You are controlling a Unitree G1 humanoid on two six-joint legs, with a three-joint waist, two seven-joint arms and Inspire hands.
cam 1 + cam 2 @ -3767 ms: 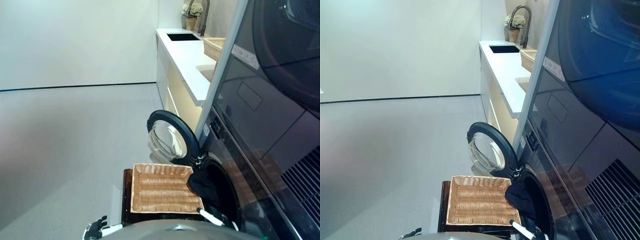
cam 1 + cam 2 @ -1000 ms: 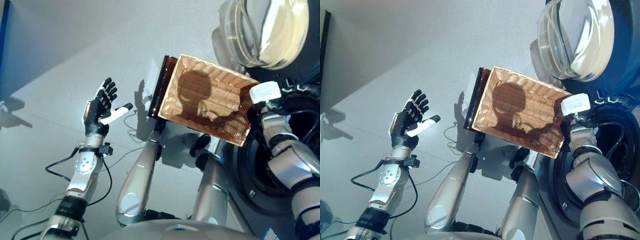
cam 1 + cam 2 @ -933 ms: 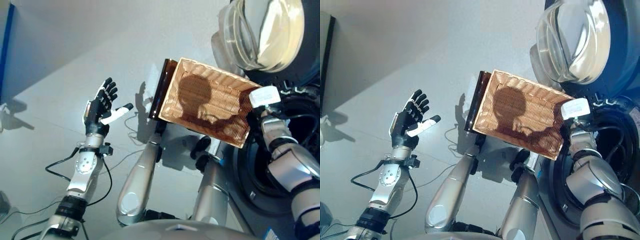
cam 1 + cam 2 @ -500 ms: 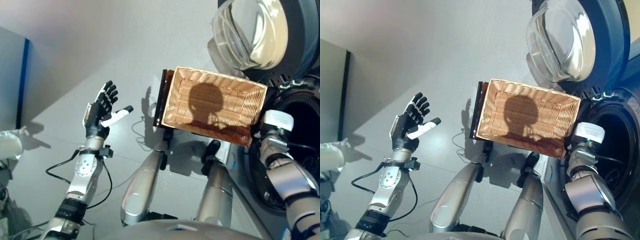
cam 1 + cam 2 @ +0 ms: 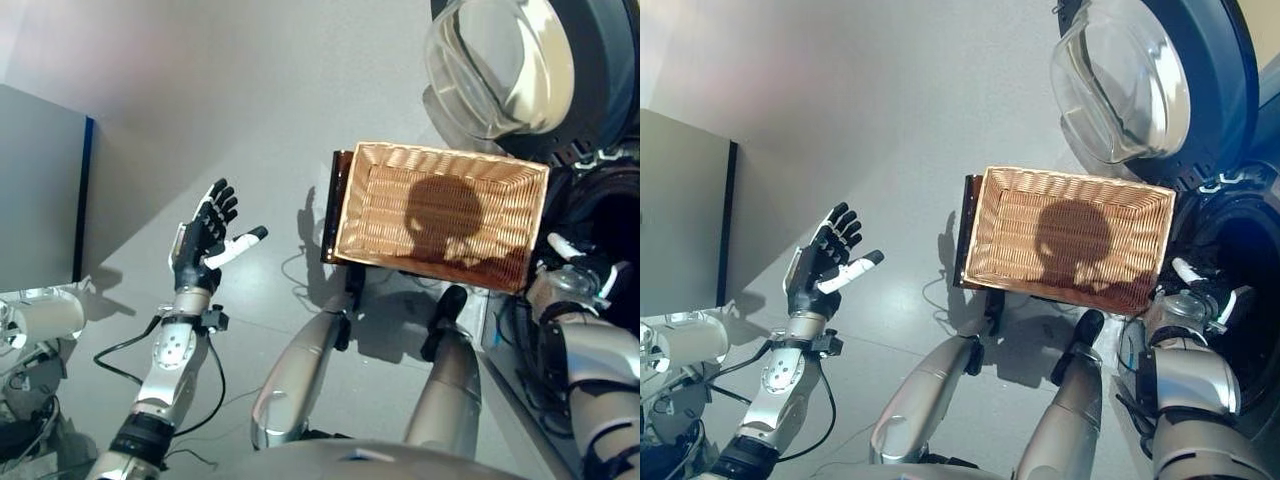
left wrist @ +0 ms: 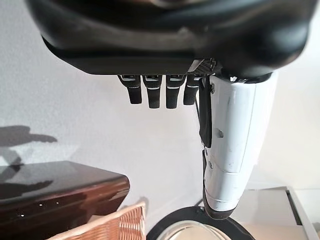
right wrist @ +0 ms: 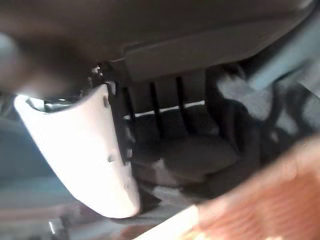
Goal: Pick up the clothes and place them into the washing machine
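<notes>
The wicker basket (image 5: 400, 215) holds no clothes and stands on a dark stand beside the washing machine, whose round door (image 5: 500, 60) hangs open. My right hand (image 5: 580, 275) is at the rim of the dark drum opening (image 5: 1250, 250), just past the basket's right end. In its wrist view the white-covered thumb (image 7: 85, 145) stands apart from the closed fingers, and dark cloth (image 7: 200, 155) lies in folds past them. My left hand (image 5: 198, 240) is raised over the floor to the left of the basket, with its fingers (image 6: 152, 92) straight and nothing in it.
The dark stand (image 5: 335, 205) sticks out at the basket's left end. A grey panel with a blue edge (image 5: 40, 190) stands at the far left, and a white rounded object (image 5: 50, 315) lies below it. Grey floor lies between my left hand and the basket.
My right hand has turned at the drum's rim, so its thumb now shows. The camera has shifted. My left hand keeps its raised, open pose.
</notes>
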